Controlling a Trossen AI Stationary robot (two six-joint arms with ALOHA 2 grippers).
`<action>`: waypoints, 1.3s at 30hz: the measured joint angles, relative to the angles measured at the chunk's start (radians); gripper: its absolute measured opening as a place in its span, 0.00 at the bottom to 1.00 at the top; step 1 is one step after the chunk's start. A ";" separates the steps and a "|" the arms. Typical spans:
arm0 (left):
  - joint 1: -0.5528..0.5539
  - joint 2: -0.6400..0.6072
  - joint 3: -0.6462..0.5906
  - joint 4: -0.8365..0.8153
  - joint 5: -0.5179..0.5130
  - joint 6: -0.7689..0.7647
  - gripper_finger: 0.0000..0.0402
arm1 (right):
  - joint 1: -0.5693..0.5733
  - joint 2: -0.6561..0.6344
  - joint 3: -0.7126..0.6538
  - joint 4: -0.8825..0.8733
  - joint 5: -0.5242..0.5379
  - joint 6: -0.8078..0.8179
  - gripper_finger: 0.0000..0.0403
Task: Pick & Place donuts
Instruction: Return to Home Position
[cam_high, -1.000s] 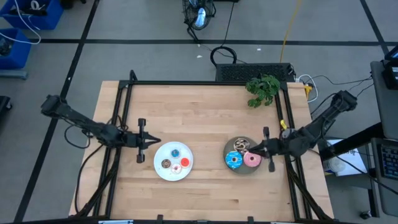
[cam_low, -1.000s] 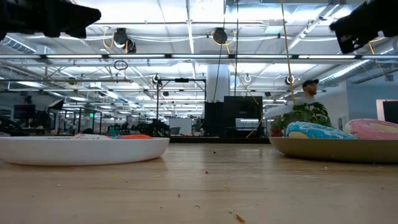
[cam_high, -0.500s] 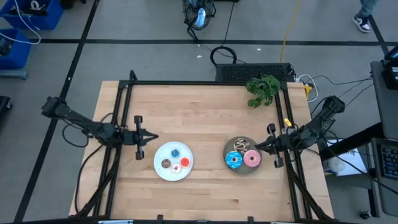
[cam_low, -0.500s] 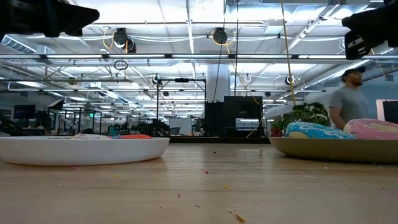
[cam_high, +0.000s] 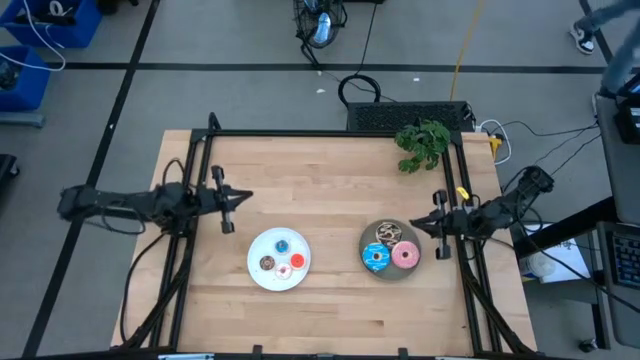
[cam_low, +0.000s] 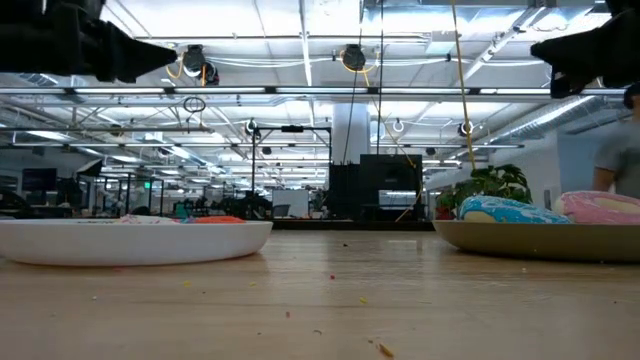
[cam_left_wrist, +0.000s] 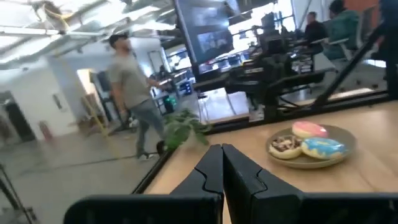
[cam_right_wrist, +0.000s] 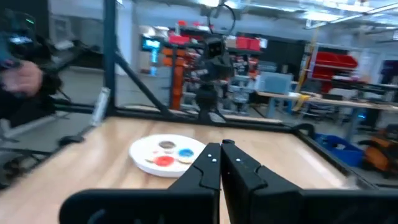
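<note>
Four tiny donuts, blue (cam_high: 283, 245), brown (cam_high: 267, 264), red (cam_high: 297, 262) and whitish (cam_high: 283, 271), lie on the white plate (cam_high: 255, 245). Three larger ones, blue (cam_high: 377, 258), pink (cam_high: 405, 255) and speckled chocolate-brown (cam_high: 385, 234), lie on the grey plate (cam_high: 366, 243). My left gripper (cam_high: 246, 197) is shut and hangs above the table, on the far-left side of the white plate. My right gripper (cam_high: 413, 224) is shut above the grey plate's far-right rim. The left wrist view looks across at the grey plate (cam_left_wrist: 311, 155); the right wrist view shows the white plate (cam_right_wrist: 140, 149).
A green plant (cam_high: 423, 143) sits at the table's far right corner. A black frame (cam_high: 330, 133) runs along the far and side edges. Bare wood lies between the plates and along the near edge. A person (cam_left_wrist: 134, 93) walks in the room beyond; the same person shows in the low view.
My left gripper has moved toward the table's far edge, away from the white plate, its arm swinging with it. My right gripper has drawn back toward the right and far edges, off the pink donut, to the grey plate's rim. The donuts and plates have stayed put.
</note>
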 joint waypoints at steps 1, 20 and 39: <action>0.041 -0.001 0.000 -0.009 0.040 -0.021 0.01 | -0.020 0.000 0.000 -0.008 -0.005 0.003 0.00; 0.140 -0.242 0.000 -0.308 0.353 -0.041 0.00 | -0.173 0.000 0.000 -0.087 -0.187 0.081 0.00; 0.123 -0.340 -0.113 -0.304 0.379 -0.048 0.00 | -0.446 0.000 0.003 -0.161 -0.341 0.208 0.00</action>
